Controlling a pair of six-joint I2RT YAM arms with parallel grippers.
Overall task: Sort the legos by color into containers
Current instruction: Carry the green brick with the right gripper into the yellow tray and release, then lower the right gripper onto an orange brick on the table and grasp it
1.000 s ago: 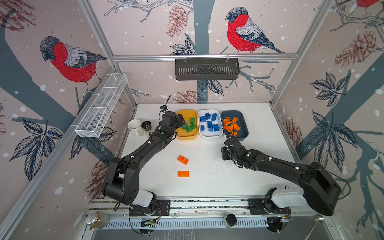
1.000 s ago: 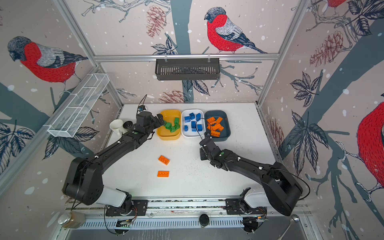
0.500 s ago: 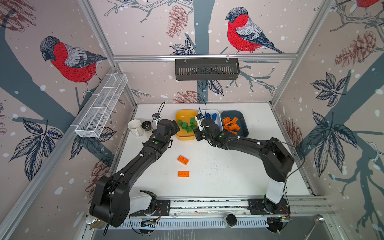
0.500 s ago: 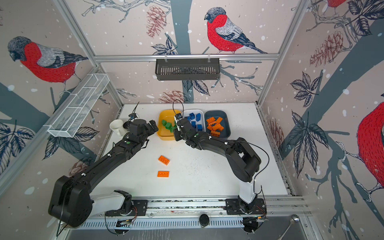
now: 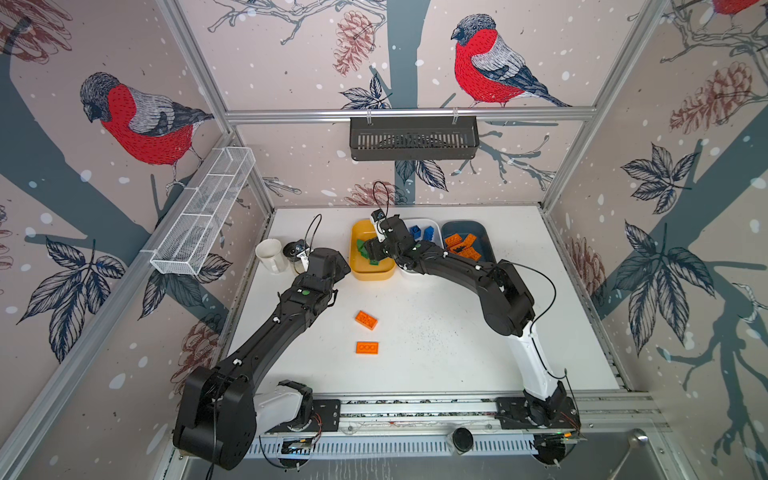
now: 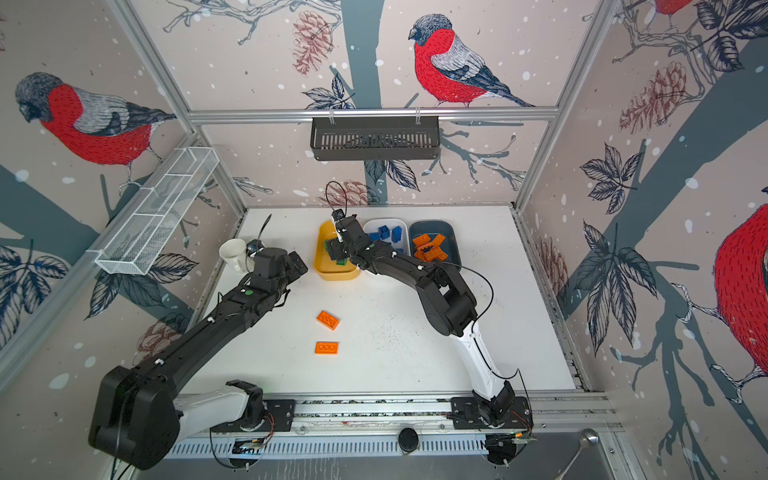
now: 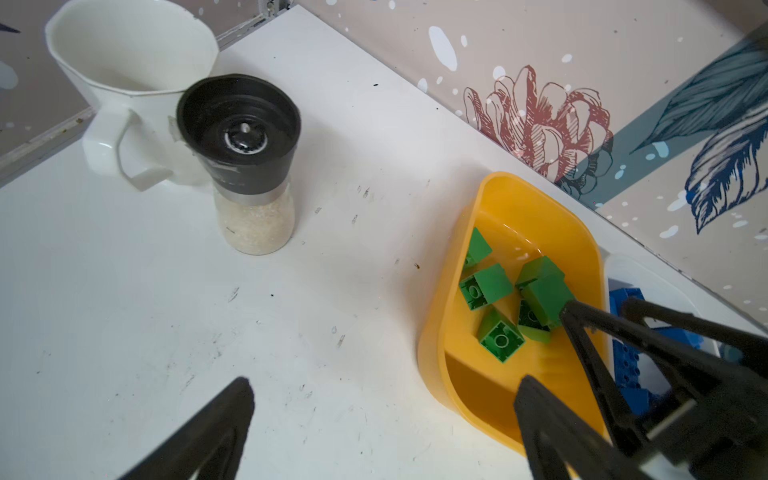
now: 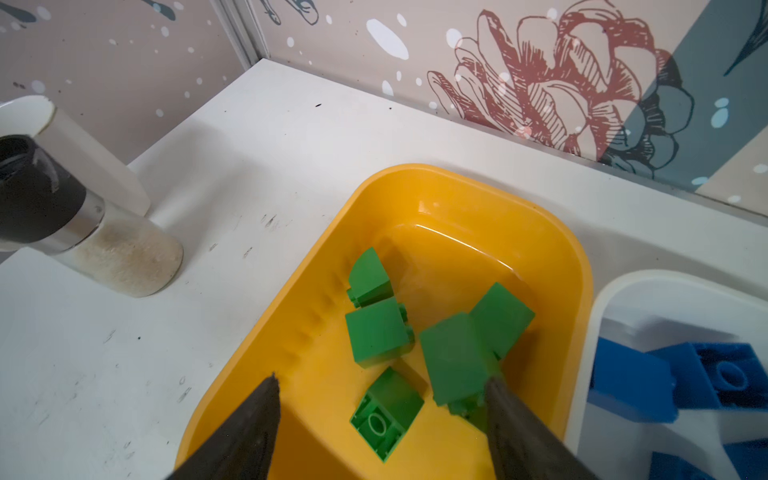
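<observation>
Swings the right gripper (image 8: pixel 382 378) from mid-table to over the yellow tub (image 8: pixel 478 249), jaws now parted, green brick (image 8: pixel 453 357) loose against one finger. Keeps the left gripper (image 7: pixel 384 380) wide open, empty, at the tub's 8 o'clock. Leaves two orange bricks (image 5: pixel 366 320) at 6 o'clock.

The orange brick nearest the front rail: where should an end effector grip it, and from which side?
Probably from straight above, closing on the two long edges of the orange brick, across its short width. It lies flat and low on the table, with its long edges parallel to the front rail and nothing touching it.
</observation>
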